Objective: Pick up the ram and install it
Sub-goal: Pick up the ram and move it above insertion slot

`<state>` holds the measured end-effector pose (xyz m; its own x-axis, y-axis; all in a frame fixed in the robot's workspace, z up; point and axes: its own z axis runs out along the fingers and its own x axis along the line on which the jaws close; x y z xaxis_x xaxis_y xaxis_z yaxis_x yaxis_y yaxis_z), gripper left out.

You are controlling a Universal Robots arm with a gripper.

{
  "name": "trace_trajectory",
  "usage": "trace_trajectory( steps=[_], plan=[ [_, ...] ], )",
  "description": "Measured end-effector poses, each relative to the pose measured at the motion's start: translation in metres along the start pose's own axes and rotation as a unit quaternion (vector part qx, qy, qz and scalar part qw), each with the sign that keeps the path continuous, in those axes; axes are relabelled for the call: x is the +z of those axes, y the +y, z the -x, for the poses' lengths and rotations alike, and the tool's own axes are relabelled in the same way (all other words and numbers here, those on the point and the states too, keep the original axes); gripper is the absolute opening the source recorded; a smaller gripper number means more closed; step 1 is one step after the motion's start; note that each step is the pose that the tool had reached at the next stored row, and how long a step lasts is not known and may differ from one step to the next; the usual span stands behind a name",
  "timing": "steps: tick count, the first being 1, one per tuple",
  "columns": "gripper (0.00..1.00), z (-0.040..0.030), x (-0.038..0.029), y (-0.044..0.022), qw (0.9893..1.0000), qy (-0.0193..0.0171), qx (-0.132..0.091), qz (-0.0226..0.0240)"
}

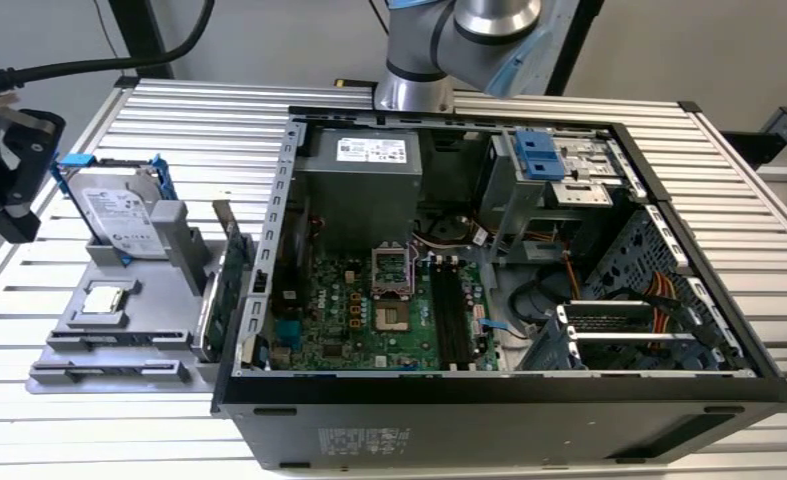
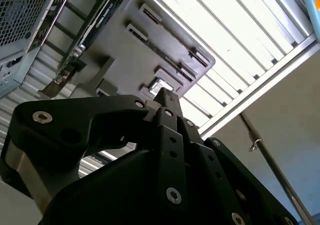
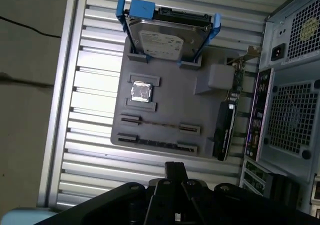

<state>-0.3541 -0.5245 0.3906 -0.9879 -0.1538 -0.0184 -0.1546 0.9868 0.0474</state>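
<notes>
**Approach to the pick, end effector empty**

Fingertips of the end effector (image 2: 166,99) meet with nothing between them. It hangs over the grey parts tray (image 3: 167,95), well apart from the open computer case (image 1: 500,400).

I cannot pick out the ram for certain. My best candidate is the thin dark strip (image 3: 157,143) standing edge-up in the long tray slot nearest the end effector (no blue shows from this angle).

The step in hand looks like the approach. It would go best with the jaws spread across the strip's thin faces and the descent straight down at mid-length. A vertical lift should keep the strip from binding in the slot's end blocks. The expansion card (image 3: 223,130) standing at the tray's case-side edge and the hard drive (image 3: 167,40) in its blue caddy both want a clear berth.

The slatted metal surface (image 1: 180,110) is ridged. The tray lies flat on it, just beside the case on the exterior view's left. Bare floor (image 3: 30,110) with a dark cable lies beyond the surface's edge.
</notes>
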Motion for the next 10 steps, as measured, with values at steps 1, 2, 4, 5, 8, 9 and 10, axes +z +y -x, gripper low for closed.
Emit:
trace_trajectory(
  steps=[1, 2, 4, 5, 8, 9, 10],
  plan=[
    [0.0, -0.0001, 0.0, 0.0002, 1.0, 0.0003, -0.005, 0.0001],
    [0.0, -0.0001, 0.0, 0.0003, 1.0, 0.0005, -0.01, 0.0001],
    [0.0, -0.0001, 0.0, 0.0004, 0.9998, 0.0009, -0.018, 0.0003],
    [0.0, -0.0001, 0.0, 0.0004, 0.9997, 0.0011, -0.023, 0.0004],
    [0.0, 0.0001, 0.0, 0.0006, 0.9993, 0.0018, -0.037, 0.0007],
    [0.0, 0.0, 0.0, 0.0007, 0.9991, 0.002, -0.042, 0.0007],
    [0.0, 0.0, 0.0, 0.0007, 0.9989, 0.0022, -0.047, 0.0008]
  ],
)
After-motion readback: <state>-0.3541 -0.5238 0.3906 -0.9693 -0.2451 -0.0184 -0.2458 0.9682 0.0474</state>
